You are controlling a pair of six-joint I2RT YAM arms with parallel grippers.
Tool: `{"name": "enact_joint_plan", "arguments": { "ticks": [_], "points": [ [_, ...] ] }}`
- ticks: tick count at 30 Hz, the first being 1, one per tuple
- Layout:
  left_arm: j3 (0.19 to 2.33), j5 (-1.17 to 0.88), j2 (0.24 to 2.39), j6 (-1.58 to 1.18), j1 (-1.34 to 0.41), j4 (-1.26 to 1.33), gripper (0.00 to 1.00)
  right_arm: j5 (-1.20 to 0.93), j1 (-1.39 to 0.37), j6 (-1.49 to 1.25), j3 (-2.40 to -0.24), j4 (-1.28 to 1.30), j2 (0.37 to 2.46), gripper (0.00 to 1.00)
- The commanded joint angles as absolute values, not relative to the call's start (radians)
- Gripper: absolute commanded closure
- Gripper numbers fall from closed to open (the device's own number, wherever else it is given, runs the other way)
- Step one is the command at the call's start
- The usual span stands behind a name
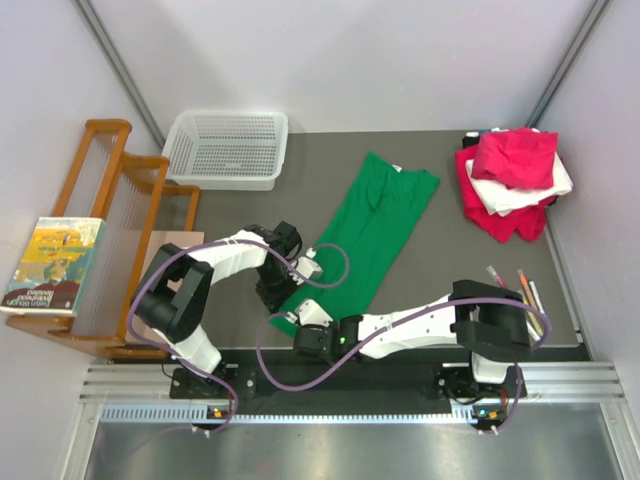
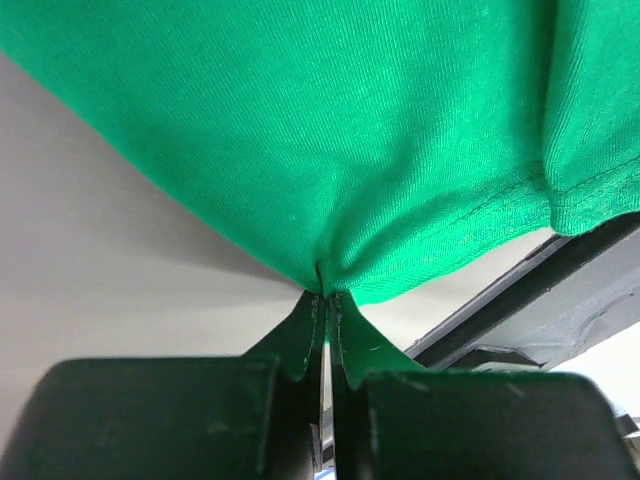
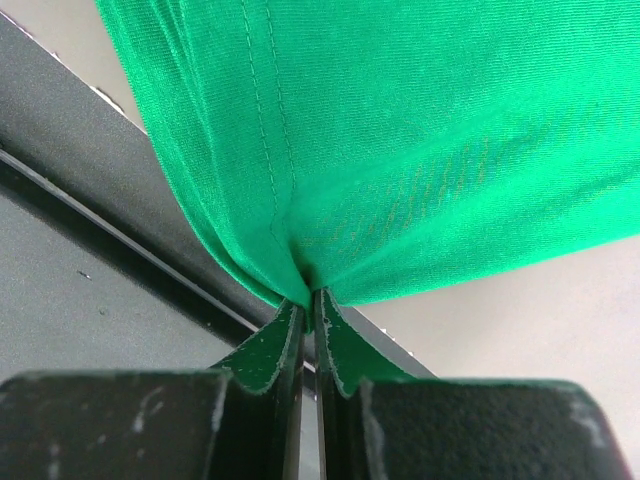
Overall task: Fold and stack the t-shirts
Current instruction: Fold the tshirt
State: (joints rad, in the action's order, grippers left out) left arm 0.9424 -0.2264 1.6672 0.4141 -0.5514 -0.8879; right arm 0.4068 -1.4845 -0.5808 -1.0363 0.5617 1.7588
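The bright green t-shirt [image 1: 378, 225] lies folded into a long strip, running diagonally from the back middle of the table to its near edge. My left gripper [image 1: 296, 276] is shut on the strip's near left edge; in the left wrist view the gripper [image 2: 325, 295] pinches bunched green fabric [image 2: 350, 130]. My right gripper [image 1: 304, 313] is shut on the strip's near end, and the right wrist view shows that gripper [image 3: 308, 298] clamped on the green hem [image 3: 420, 140]. A pile of a magenta-pink shirt [image 1: 516, 155], a white shirt [image 1: 520, 192] and a red shirt [image 1: 502, 220] sits at the back right.
A white mesh basket [image 1: 226, 148] stands at the back left. A wooden rack [image 1: 118, 215] with a book [image 1: 54, 266] on it stands along the left side. Several pens [image 1: 520, 286] lie by the right edge. The table's front rail [image 1: 350, 375] is just below both grippers.
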Motion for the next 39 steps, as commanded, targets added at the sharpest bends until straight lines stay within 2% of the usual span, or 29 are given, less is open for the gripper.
{"name": "enact_joint_plan", "arguments": {
  "ticks": [1, 10, 23, 39],
  "points": [
    [0.946, -0.222, 1.701, 0.420, -0.554, -0.790, 1.00, 0.397, -1.482, -0.604, -1.043, 0.518, 1.760, 0.98],
    [0.963, -0.213, 1.649, 0.425, -0.554, -0.847, 1.00, 0.407, -1.485, -0.620, -1.049, 0.580, 1.672, 1.00],
    [1.052, -0.235, 1.427, 0.433, -0.554, -1.048, 1.00, 0.437, -1.574, -0.695, -1.095, 0.716, 1.548, 1.00],
    [1.198, -0.276, 1.358, 0.417, -0.554, -1.199, 1.00, 0.473, -1.588, -0.739, -1.132, 0.768, 1.480, 1.00]
  ]
}}
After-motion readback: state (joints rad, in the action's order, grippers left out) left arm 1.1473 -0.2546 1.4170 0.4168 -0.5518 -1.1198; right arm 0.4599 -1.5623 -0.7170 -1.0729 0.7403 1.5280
